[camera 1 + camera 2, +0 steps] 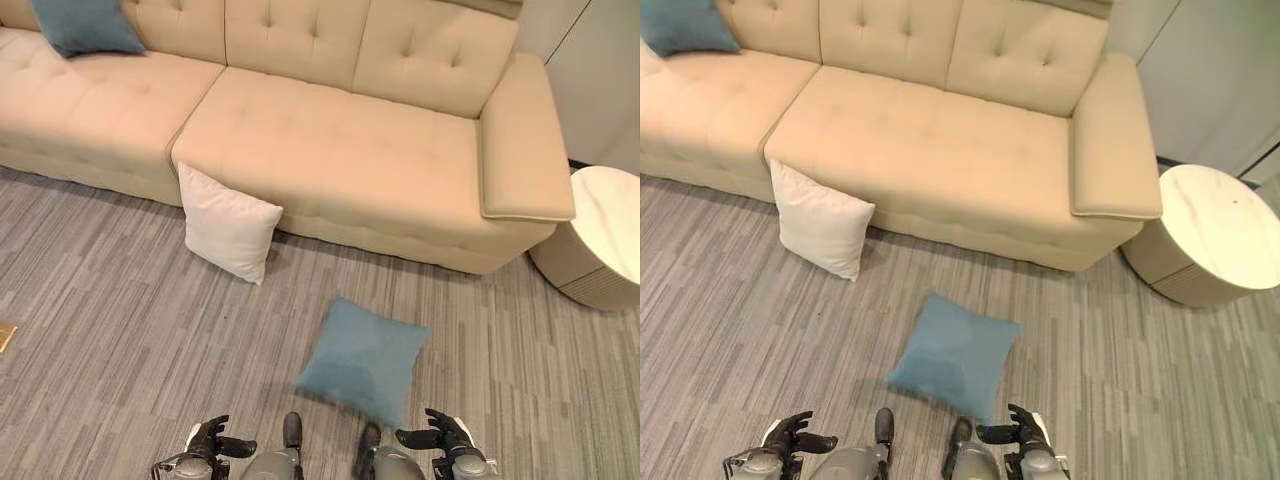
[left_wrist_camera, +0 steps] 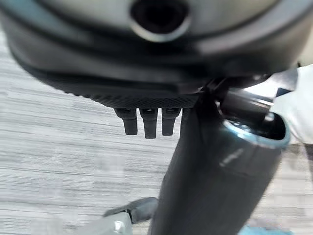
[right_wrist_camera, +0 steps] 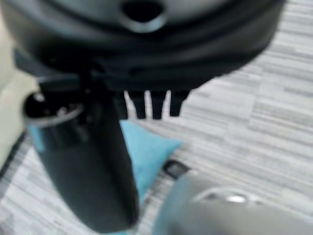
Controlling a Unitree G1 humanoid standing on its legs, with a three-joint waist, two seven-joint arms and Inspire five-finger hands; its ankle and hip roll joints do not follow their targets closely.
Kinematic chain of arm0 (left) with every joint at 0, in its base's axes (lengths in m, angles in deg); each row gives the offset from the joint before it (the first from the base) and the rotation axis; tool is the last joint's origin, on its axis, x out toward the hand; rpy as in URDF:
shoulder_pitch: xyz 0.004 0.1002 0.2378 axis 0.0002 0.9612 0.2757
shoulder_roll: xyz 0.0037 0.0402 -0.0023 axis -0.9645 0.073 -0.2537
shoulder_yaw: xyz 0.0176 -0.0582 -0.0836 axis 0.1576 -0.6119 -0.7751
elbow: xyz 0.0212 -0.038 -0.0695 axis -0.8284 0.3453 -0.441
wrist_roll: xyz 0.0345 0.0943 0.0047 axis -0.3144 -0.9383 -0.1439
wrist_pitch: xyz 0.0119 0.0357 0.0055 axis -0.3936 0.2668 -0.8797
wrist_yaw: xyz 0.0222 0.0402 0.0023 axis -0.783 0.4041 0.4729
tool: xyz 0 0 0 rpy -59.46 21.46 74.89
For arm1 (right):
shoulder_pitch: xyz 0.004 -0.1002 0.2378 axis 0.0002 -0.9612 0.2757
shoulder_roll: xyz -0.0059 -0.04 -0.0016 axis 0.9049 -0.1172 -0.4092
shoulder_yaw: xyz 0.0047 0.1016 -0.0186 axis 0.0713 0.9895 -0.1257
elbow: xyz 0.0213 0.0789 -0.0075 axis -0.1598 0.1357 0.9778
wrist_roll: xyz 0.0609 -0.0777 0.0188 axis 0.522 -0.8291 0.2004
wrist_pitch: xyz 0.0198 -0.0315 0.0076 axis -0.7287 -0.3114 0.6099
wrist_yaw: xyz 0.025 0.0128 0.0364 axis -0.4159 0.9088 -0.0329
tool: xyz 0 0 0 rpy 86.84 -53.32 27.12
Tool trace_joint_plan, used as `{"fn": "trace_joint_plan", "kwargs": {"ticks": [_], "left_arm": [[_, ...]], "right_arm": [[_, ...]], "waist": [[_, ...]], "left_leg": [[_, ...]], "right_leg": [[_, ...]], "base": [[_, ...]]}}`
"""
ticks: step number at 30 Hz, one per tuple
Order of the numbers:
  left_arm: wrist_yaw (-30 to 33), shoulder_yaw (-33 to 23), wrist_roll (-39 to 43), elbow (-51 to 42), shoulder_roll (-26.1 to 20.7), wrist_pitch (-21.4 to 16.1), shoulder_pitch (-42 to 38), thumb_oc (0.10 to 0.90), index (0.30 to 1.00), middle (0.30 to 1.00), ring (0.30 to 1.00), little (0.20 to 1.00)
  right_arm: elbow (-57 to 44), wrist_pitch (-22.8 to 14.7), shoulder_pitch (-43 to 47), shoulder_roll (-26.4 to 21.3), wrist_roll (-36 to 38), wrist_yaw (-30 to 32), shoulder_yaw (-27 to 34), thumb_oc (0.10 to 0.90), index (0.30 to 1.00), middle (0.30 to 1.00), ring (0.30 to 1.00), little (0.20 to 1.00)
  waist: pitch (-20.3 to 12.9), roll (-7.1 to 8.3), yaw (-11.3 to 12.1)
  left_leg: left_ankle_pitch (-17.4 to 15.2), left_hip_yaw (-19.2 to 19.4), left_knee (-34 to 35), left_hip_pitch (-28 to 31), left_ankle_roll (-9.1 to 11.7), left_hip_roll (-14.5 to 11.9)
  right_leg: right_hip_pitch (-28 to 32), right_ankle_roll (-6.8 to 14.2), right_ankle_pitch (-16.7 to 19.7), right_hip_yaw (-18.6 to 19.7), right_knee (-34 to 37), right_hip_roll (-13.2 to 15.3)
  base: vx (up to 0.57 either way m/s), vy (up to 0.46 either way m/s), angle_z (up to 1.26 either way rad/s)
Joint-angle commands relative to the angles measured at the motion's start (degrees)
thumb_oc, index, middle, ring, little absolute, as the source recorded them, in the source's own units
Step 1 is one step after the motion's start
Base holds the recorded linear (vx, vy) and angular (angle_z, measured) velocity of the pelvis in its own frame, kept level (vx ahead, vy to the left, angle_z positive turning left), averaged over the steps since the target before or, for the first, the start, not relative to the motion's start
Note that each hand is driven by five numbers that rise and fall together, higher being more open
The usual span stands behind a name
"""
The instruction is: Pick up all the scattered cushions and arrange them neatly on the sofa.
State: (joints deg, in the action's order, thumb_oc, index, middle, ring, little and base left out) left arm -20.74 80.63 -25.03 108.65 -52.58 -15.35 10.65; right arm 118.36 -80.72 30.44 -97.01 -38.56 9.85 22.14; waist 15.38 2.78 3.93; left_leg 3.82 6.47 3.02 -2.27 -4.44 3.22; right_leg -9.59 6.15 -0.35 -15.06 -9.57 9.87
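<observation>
Grey carpet (image 1: 110, 300) holds a blue cushion (image 1: 362, 358) at lower centre and a white cushion (image 1: 228, 222) leaning against the sofa (image 1: 330, 150). Left robot hand (image 1: 212, 438) and right robot hand (image 1: 445, 432) hang released, empty; reaching down for the blue one seems next.

- You have no readable text, label, number or sign here: none on the sofa (image 1: 330, 150), the cushions or the round table (image 1: 1225, 225).
</observation>
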Motion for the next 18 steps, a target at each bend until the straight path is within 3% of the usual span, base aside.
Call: {"fn": "trace_joint_plan", "kwargs": {"ticks": [1,7,9,10,12,15,17,18], "left_arm": [[1.08,0.82,1.03,-1.35,0.51,-2.31,-2.13,0.800,0.900,0.900,0.900,0.900],[3.50,1.82,5.26,-6.09,0.05,-3.94,-5.55,0.800,0.900,0.900,0.900,0.900],[5.69,2.67,7.88,-10.21,-0.49,-5.35,-8.33,0.800,0.900,0.900,0.900,0.900],[6.65,2.96,8.67,-11.47,-0.73,-5.97,-9.43,0.800,0.900,0.900,0.900,0.900],[7.50,3.29,9.45,-12.86,-0.89,-6.38,-10.34,0.800,0.900,0.900,0.900,0.900],[11.27,4.40,12.17,-16.21,-1.42,-8.39,-15.65,0.800,0.900,0.900,0.900,0.900],[11.27,4.38,12.18,-16.16,-1.42,-8.40,-15.74,0.800,0.900,0.900,0.900,0.900],[13.29,5.85,13.48,-17.21,-2.55,-9.31,-21.07,0.800,0.900,0.900,0.900,0.900]], "right_arm": [[-3.99,-2.32,2.84,-4.35,0.21,1.37,-0.46,0.800,0.900,0.900,0.900,0.900],[-8.33,-3.75,5.38,-5.87,1.79,4.15,0.43,0.800,0.900,0.900,0.900,0.900],[-11.28,-4.45,7.17,-7.02,1.92,7.10,1.38,0.800,0.900,0.900,0.900,0.900],[-12.22,-4.80,7.87,-7.39,1.66,8.71,1.82,0.800,0.900,0.900,0.900,0.900],[-13.04,-4.87,8.70,-7.81,1.55,10.12,2.22,0.800,0.900,0.900,0.900,0.900],[-14.06,-5.33,14.57,-9.14,0.59,16.24,3.00,0.800,0.900,0.900,0.900,0.900],[-14.02,-5.33,14.66,-9.15,0.59,16.26,3.00,0.800,0.900,0.900,0.900,0.900],[-12.29,-5.84,20.55,-11.15,1.59,19.70,2.70,0.800,0.900,0.900,0.900,0.900]], "waist": [[0.75,-1.14,0.68],[3.50,-1.67,-0.05],[5.01,-2.20,-0.64],[5.54,-2.67,-0.80],[5.92,-2.88,-1.05],[8.09,-4.04,-2.40],[7.92,-4.03,-2.39],[9.97,-4.77,-3.52]], "left_leg": [[-9.89,-4.08,-8.96,-3.74,2.97,-0.74],[-9.32,-4.70,-12.61,-11.75,4.31,-1.38],[-9.25,-4.78,-15.83,-17.90,4.83,-1.79],[-10.81,-5.00,-17.15,-19.38,5.30,-2.11],[-10.95,-4.94,-18.78,-21.88,5.38,-2.18],[-11.33,-4.07,-23.94,-31.78,5.25,-2.96],[-11.40,-4.04,-24.14,-32.15,5.24,-2.96],[-12.11,-3.42,-29.19,-40.40,5.03,-3.67]], "right_leg": [[2.23,0.20,-1.70,-1.22,1.59,-2.07],[-3.92,-1.24,-2.53,-1.82,-0.14,-1.97],[-9.41,-2.05,-3.27,-2.39,-2.81,-1.39],[-11.03,-1.86,-4.92,-2.03,-4.35,-1.57],[-13.34,-2.08,-5.20,-1.90,-5.47,-1.41],[-23.98,-2.42,-5.91,-1.20,-11.15,-0.51],[-24.35,-2.42,-5.97,-1.15,-11.35,-0.47],[-32.61,-2.64,-6.57,0.35,-15.66,0.07]], "base": [[0.00,-0.066,0.32],[-0.08,-0.043,0.14],[-0.06,-0.044,0.05],[-0.02,-0.031,0.06],[-0.03,-0.007,0.07],[-0.13,0.039,0.03],[-0.07,0.032,-0.04],[-0.13,0.043,-0.11]]}}
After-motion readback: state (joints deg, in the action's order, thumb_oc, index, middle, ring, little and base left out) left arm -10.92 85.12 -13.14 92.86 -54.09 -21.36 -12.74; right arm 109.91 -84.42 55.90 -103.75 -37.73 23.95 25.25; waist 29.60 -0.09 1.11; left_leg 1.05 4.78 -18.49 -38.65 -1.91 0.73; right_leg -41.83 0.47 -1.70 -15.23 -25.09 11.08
